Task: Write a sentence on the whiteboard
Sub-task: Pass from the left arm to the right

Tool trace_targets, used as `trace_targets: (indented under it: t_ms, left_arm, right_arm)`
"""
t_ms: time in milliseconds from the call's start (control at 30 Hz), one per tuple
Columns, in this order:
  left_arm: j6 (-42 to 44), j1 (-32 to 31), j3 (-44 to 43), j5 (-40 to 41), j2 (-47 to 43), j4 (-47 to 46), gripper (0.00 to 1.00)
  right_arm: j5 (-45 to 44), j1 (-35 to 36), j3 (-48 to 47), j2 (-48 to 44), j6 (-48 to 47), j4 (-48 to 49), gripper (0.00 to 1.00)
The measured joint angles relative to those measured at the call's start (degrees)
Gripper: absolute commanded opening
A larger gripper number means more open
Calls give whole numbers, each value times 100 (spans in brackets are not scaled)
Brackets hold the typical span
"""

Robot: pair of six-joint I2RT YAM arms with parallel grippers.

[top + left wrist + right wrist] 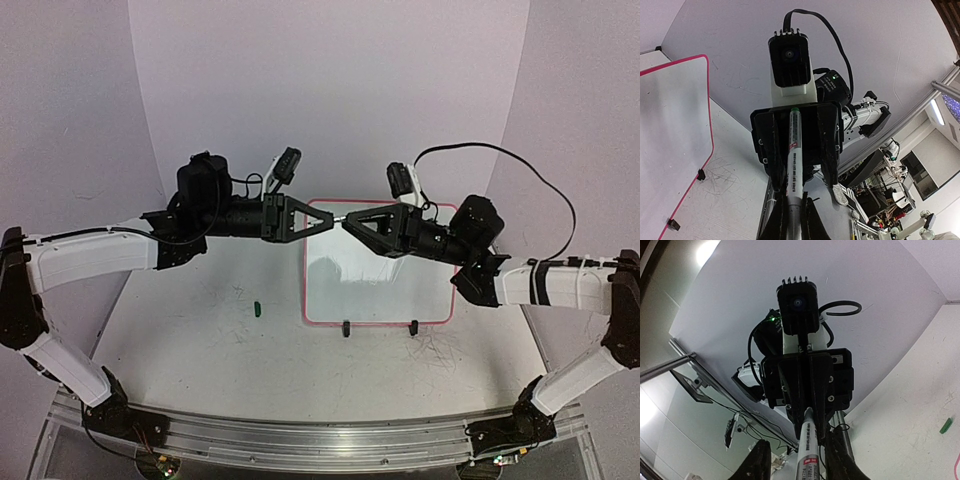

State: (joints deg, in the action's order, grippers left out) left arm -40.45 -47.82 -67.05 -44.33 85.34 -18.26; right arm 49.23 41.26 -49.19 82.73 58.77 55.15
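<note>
Marker point(794, 160) is risking a drop at twelve o'clock of the whiteboard point(380, 290) if the left gripper point(792, 222), pinching it, is releasing while the right gripper point(800, 460) is gaping.

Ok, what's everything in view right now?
whiteboard: one, white with pink-red frame, standing on the table, centre-right; no writing legible
board feet: two, black, at its bottom edge
marker: one, white barrel with a green end, in the air between the grippers
cap: one, green, on the table left of the board
scribbles: grey, on the tabletop by the right foot
table: one, grey-white
left gripper: black, shut on the marker
right gripper: black, open around the marker's green end
</note>
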Motion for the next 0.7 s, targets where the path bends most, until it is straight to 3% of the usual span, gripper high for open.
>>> trace_targets:
  t_ms: [167,333,500,600,700]
  left_arm:
    - [-10,22,45,-212,-23,-28,0]
    - [-15,17,118,-412,-36,-92,0]
    - [-23,-62,258,-570,-55,-118,0]
    - [-45,-80,373,-597,-55,-88,0]
    - [-61,-78,427,-608,-55,-62,0]
  right_arm:
    - [406,-49,-22,86,1,51,37]
    - [730,-115,-48,138,3,42,52]
    - [838,-261,-75,142,-165,-236,57]
    - [893,-290,-182,136,-502,-799,56]
    - [983,-296,-266,126,-795,-1301,43]
